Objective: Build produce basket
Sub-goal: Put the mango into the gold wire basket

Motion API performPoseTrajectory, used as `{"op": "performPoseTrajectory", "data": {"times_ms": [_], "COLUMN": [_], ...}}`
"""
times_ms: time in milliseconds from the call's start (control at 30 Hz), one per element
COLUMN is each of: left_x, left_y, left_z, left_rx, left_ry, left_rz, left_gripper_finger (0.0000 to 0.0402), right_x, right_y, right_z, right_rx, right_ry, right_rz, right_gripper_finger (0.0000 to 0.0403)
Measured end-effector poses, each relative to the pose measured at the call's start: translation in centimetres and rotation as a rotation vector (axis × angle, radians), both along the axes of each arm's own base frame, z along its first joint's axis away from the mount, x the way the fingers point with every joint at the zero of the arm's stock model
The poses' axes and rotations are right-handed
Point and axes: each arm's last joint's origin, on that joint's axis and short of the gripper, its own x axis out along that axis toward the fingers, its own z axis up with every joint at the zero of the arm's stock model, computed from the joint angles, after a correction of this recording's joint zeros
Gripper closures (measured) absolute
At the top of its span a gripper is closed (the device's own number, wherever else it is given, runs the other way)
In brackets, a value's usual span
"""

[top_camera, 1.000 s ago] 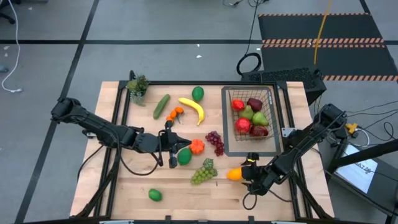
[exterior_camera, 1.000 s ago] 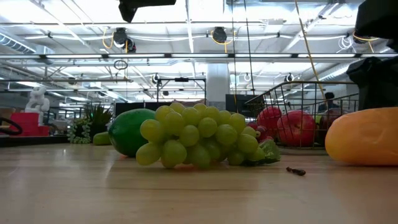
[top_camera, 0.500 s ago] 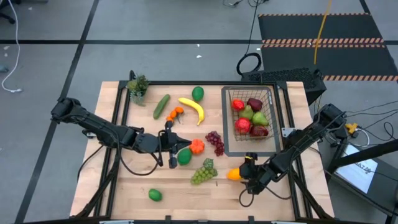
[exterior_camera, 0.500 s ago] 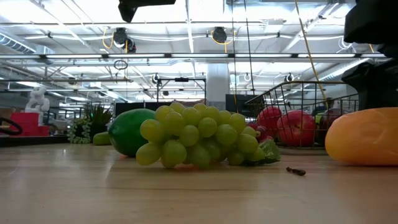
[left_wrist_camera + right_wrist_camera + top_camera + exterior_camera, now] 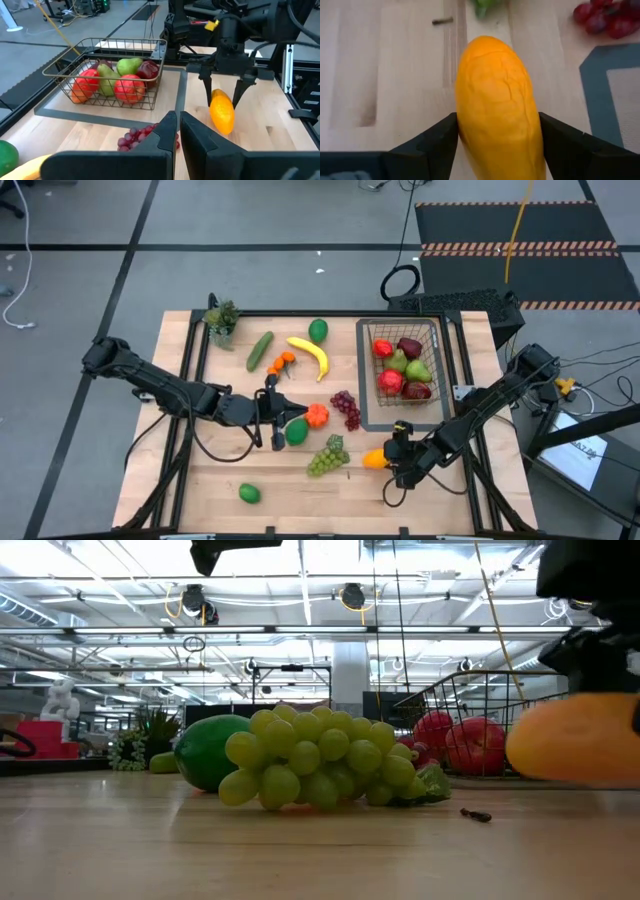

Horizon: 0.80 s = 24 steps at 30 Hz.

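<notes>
Orange mango (image 5: 375, 459) clamped in right gripper (image 5: 391, 460) jaws, just above bare wood near table (image 5: 290, 490) front edge.

A light wooden table (image 5: 200, 480) is seen. On it are laid a cucumber (image 5: 260, 350), banana (image 5: 310, 356), green grapes (image 5: 327, 457), purple grapes (image 5: 346, 409), a lime (image 5: 249, 493) and a flat dark tray (image 5: 366, 415).

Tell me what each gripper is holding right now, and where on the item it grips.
The right gripper holds the orange mango, its fingers pressed on the two long sides near the middle. The left gripper holds nothing, poised shut by the green fruit.
</notes>
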Motion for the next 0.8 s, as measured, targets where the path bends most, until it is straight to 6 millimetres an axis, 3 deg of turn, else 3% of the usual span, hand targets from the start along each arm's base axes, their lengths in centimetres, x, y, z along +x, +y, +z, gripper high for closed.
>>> {"op": "performPoseTrajectory", "data": {"times_ms": [567,800], "left_x": [0.0,0.0], "left_y": [0.0,0.0], "left_z": [0.0,0.0], "left_rx": [-0.001,-0.003], "left_ry": [0.0,0.0], "left_rz": [0.0,0.001], "left_gripper_finger": [0.0376,0.0376], "right_x": [-0.5,-0.7], "right_y": [-2.5,-3.1], "right_z": [6.5,8.5], "right_rx": [0.195,0.159], "right_ry": [-0.279,-0.445], "right_rz": [-0.076,-0.084], "right_gripper_finger": [0.0159,0.0159]}}
